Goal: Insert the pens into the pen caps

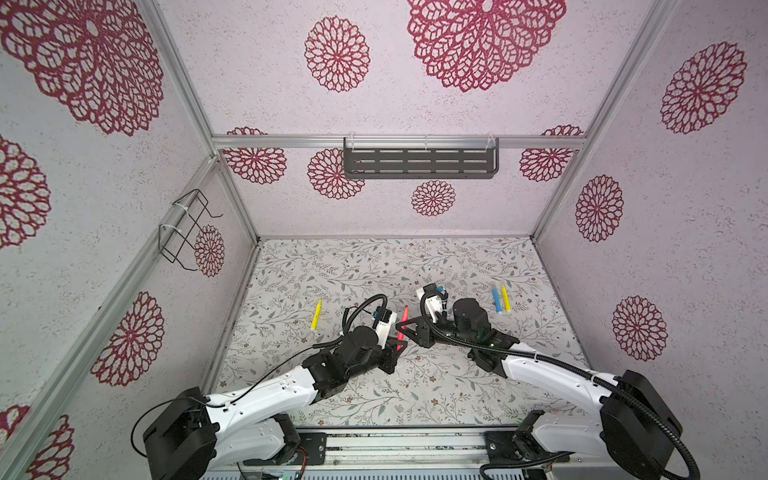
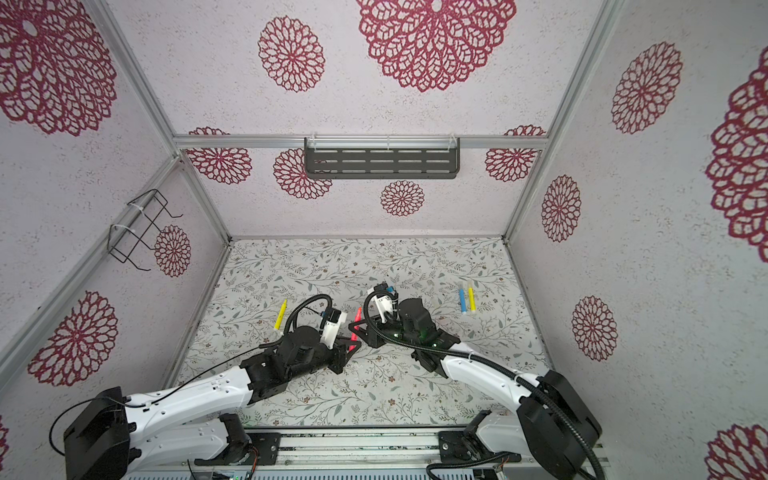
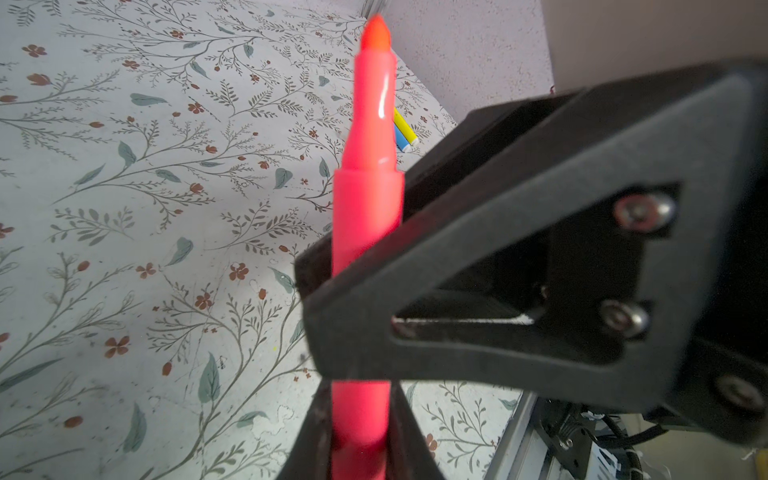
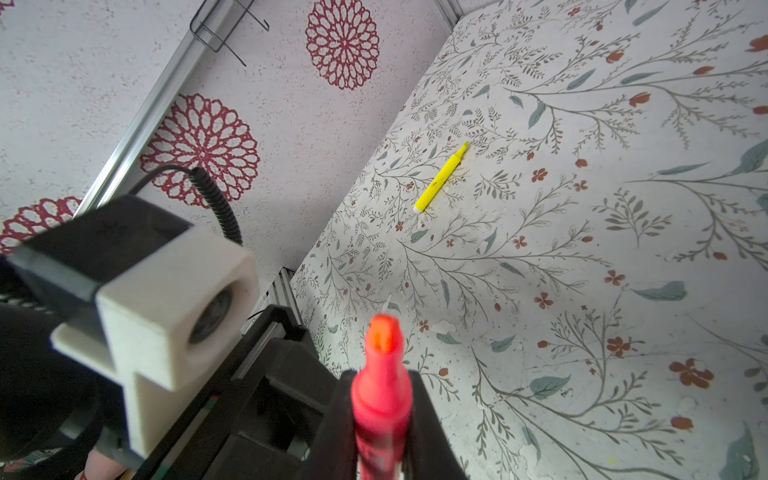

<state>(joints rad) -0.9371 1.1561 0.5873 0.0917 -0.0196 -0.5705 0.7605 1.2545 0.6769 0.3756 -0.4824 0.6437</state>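
A red-pink pen (image 1: 403, 328) hangs uncapped above the middle of the floral table, held by both grippers at once. My left gripper (image 3: 360, 399) is shut on its lower barrel. My right gripper (image 4: 381, 386) is shut on the barrel just below the orange tip (image 4: 380, 332). In both top views the left gripper (image 1: 398, 345) and the right gripper (image 1: 405, 326) meet at the pen. A yellow pen (image 1: 316, 314) lies on the left. A blue pen (image 1: 497, 300) and another yellow pen (image 1: 505, 299) lie side by side on the right. I cannot make out any pen caps.
A black slotted shelf (image 1: 419, 162) hangs on the back wall and a wire rack (image 1: 187, 232) on the left wall. Aluminium rails (image 1: 395, 444) run along the table's front edge. Patterned walls close in three sides.
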